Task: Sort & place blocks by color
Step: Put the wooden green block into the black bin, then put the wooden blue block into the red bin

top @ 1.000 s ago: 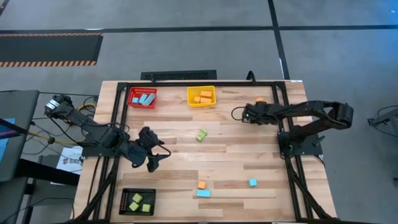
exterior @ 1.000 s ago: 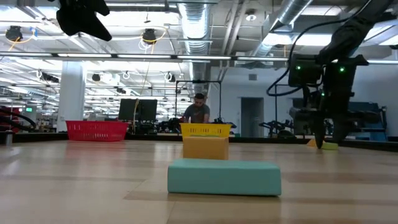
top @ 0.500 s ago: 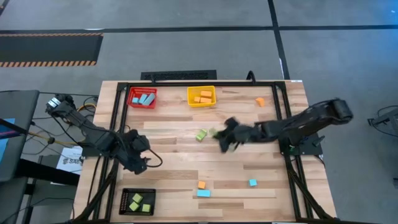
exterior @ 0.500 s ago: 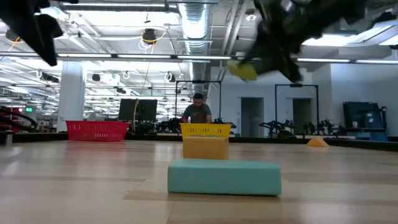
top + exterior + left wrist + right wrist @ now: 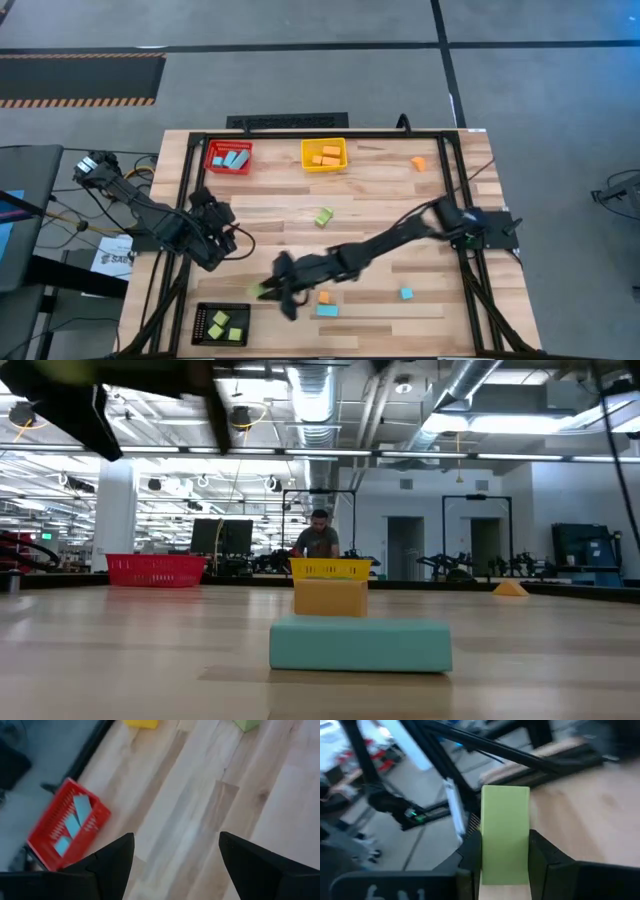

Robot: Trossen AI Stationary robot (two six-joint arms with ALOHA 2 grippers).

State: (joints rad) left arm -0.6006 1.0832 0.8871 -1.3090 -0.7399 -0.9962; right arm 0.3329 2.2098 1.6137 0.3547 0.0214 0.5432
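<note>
My right gripper reaches across the table to its near-left part, beside the black tray, and is shut on a light green block, which stands in the middle of the right wrist view. My left gripper waits open over the left side, facing the red tray. On the table lie another green block, an orange cube, a blue bar, a blue cube and a far orange block. In the low view the blue bar stands before the orange cube. My right gripper pinches the green block between its two fingers, one on each long side. The block's free end sticks out past the fingertips. The fingers point toward the table's left. The block is lifted clear of the table.
The red tray holds blue blocks, the yellow tray orange ones, and the black tray green ones. A black frame rail runs along the table's left side. A person sits in the room behind the yellow tray.
My right gripper has swept from the table's far right toward its near-left, carrying the green block clear of the table up to the black tray. My left gripper has drawn back from mid-table toward the left and far side.
</note>
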